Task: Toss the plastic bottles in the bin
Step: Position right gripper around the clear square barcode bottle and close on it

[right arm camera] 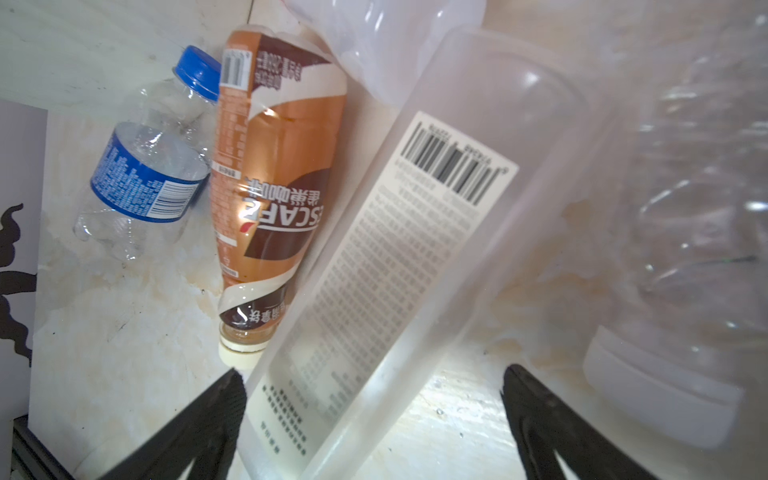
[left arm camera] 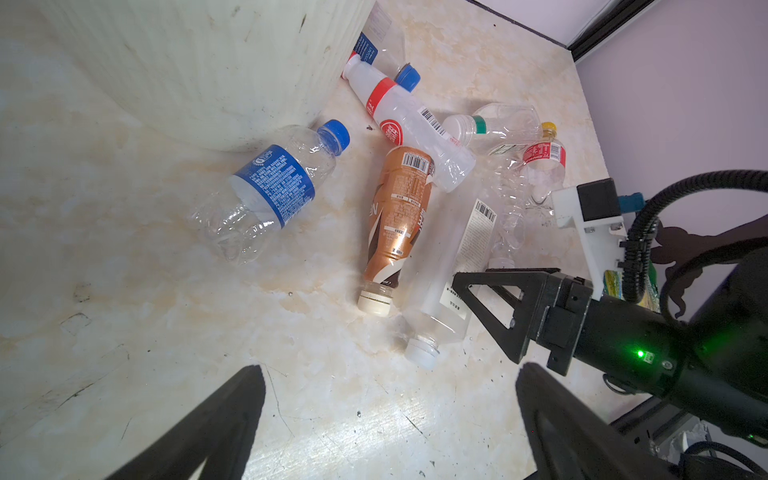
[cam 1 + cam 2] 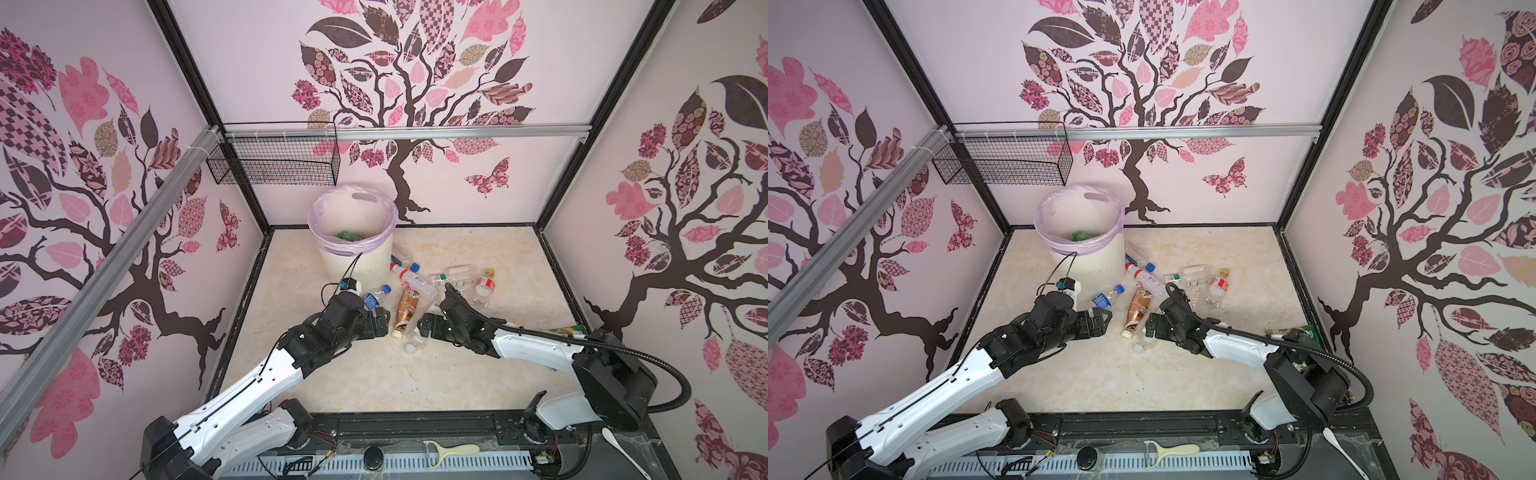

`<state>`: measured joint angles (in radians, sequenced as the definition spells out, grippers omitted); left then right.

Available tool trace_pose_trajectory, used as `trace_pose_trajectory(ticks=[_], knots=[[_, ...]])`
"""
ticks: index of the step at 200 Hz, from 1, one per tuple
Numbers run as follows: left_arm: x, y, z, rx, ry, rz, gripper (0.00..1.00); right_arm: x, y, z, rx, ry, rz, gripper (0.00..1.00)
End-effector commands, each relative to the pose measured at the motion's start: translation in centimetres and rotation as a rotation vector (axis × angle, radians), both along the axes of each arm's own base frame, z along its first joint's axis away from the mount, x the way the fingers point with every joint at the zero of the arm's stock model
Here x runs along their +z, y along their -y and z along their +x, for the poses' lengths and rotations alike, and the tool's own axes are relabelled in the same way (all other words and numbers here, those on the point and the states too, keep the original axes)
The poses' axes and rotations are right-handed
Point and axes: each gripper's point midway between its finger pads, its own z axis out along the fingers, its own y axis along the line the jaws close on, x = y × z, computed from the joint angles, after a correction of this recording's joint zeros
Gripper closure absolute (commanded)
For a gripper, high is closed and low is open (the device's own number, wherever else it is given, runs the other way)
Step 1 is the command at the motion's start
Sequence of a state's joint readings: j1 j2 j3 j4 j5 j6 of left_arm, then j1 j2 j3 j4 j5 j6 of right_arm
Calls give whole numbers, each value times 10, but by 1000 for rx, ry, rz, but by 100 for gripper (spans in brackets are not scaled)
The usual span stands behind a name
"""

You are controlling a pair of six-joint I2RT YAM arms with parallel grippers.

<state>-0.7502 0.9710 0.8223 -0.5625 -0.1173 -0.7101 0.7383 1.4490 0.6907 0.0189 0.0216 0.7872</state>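
The white bin (image 3: 361, 266) stands at the back left with 1 green bottle (image 3: 348, 236) inside. The left claw (image 3: 379, 323) is wide open and holds nothing, next to a blue-label bottle (image 3: 376, 296). A brown bottle (image 3: 407, 307) lies between the 2 claws. The right claw (image 3: 424, 326) is open too, around a cloudy bottle (image 1: 415, 270). More bottles (image 3: 484, 284) lie farther right.

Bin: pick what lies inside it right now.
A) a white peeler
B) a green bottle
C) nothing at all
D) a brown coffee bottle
B: in both top views a green bottle shows down inside the bin, below its rim.
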Motion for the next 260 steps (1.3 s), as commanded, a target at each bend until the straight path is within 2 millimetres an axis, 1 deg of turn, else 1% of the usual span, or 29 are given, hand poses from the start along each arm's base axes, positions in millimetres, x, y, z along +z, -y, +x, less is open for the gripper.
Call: trace_pose_trajectory(ticks=[1, 16, 43, 80, 103, 124, 184, 219, 260], knots=[[-4, 0, -3, -2, -3, -8, 2, 9, -14, 7, 6, 2, 19, 1], [-5, -2, -4, 0, -3, -5, 2, 7, -19, 8, 9, 7, 11, 1], [-6, -4, -5, 5, -2, -5, 2, -7, -20, 6, 4, -25, -24, 1], [-8, -5, -5, 7, -1, -2, 2, -22, -9, 1, -9, -33, -77, 2], [-9, -4, -5, 5, -2, -3, 2, -26, 3, -1, -24, -28, -123, 3], [-10, -2, -4, 4, -7, -7, 2, -24, 11, -3, -32, -8, -143, 3], [-14, 1, -3, 3, -18, -15, 2, -7, 29, -1, -39, 53, -221, 3], [-14, 3, -2, 2, -19, -24, 2, 4, 26, -4, -38, 56, -186, 2], [-15, 5, -2, -1, -22, -27, 2, 11, 15, -7, -36, 59, -133, 3]])
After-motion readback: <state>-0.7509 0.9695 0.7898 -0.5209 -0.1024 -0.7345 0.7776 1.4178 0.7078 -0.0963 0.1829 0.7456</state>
